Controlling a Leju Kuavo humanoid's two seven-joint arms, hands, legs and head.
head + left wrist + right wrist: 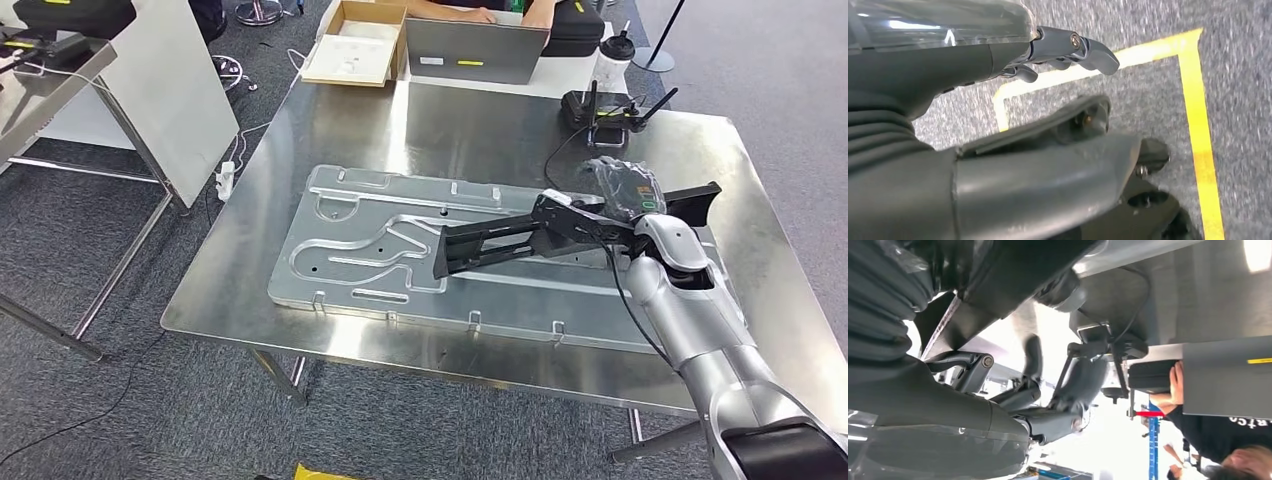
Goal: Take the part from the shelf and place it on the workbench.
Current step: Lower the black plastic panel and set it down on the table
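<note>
One long black part (500, 240) is held by the right hand (622, 215) low over the stamped metal plate (370, 250) on the steel workbench (480, 120). The left hand (1068, 50) hangs above grey carpet (1148, 100) with yellow tape (1198, 115), fingers loosely curled and holding nothing.

floor: grey carpet (180, 420), yellow tape lines (1198, 130) | furniture: steel bench (330, 120); white panel (175, 90) on a metal frame, far left of it

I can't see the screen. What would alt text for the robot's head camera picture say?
The robot's right hand holds a long black part over a large embossed metal panel lying on a shiny steel workbench. A laptop and cardboard box sit at the far edge.
</note>
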